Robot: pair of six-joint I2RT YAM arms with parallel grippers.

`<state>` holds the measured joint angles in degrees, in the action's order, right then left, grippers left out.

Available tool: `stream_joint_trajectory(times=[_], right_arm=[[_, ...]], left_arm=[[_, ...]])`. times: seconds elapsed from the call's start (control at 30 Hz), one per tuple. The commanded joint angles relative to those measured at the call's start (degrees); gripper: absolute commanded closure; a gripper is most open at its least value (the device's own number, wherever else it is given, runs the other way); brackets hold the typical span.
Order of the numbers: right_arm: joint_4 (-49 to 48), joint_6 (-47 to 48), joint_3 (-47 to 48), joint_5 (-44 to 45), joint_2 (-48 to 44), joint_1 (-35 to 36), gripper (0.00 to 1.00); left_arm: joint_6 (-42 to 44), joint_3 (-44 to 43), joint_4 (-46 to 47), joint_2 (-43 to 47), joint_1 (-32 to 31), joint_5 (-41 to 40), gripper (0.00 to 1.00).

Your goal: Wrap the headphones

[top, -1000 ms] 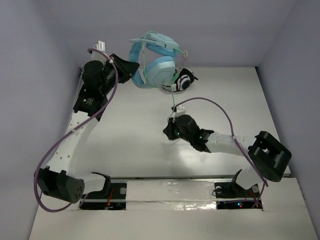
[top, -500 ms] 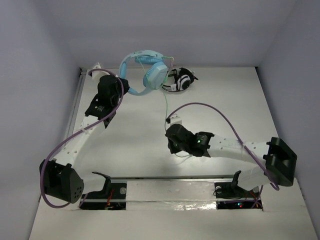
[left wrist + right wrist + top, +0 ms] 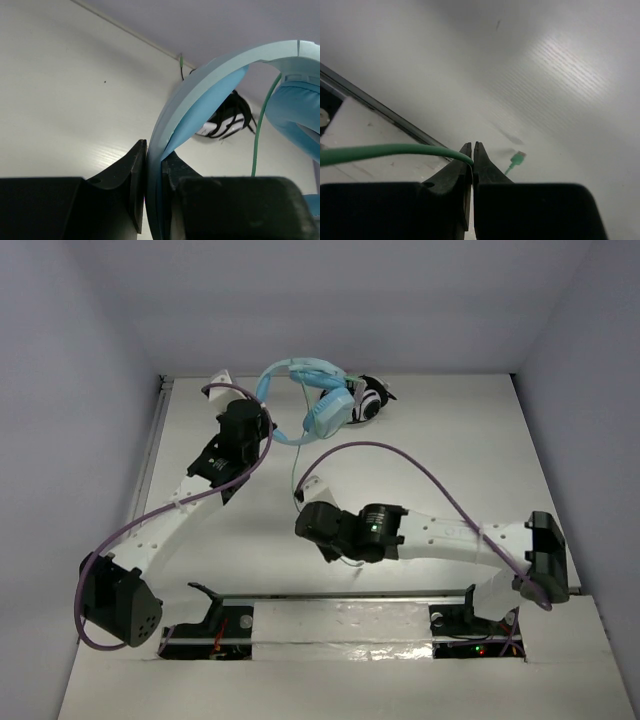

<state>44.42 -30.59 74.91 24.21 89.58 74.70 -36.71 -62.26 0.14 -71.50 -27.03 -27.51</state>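
— Hanging clear of the table (image 3: 450, 440), just left of the black-and-white headphones (image 3: 372, 400): the headphones (image 3: 327, 413), pinched by the headband in the left gripper (image 3: 153, 165), fingers tight against both faces of the band.

— Seen whole?

— Only from above. Cut off in the left wrist view: one earcup at the right edge, lower band lost between the black fingers. Half hidden behind the band there, the black-and-white headphones as well.

— And the cable (image 3: 296, 465)?

— Running down from the earcup, away from the black-and-white headphones, into the right gripper (image 3: 472, 150), closed on it near the end. Just past the tips, the green plug (image 3: 517, 160), blurred. Hanging or resting, hard to tell.

— Any lettering?

— Too small or blurred to read.
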Motion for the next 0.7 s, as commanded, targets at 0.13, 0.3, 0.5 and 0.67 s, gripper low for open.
stream_joint_trajectory(times=[0.13, 0.3, 0.5, 0.67], right_arm=[[15.68, 2.2, 12.6, 11.12, -7.93, 0.45, 1.0], [19.99, 5.36, 16.13, 18.13, -8.81, 0.45, 1.0], [18.6, 10.28, 17.46, 25.53, -9.51, -0.08, 1.0], [17.54, 12.04, 16.49, 29.05, -10.65, -1.75, 1.0]], left_arm=[[2.78, 6.0, 3.46, 3.47, -4.69, -2.38, 1.0], [8.04, 4.79, -4.7, 3.65, -8.04, 0.96, 1.0], [14.91, 1.97, -15.33, 4.27, -11.73, 6.41, 1.0], [19.3, 2.49, -21.58, 6.72, -12.35, 8.26, 1.0]])
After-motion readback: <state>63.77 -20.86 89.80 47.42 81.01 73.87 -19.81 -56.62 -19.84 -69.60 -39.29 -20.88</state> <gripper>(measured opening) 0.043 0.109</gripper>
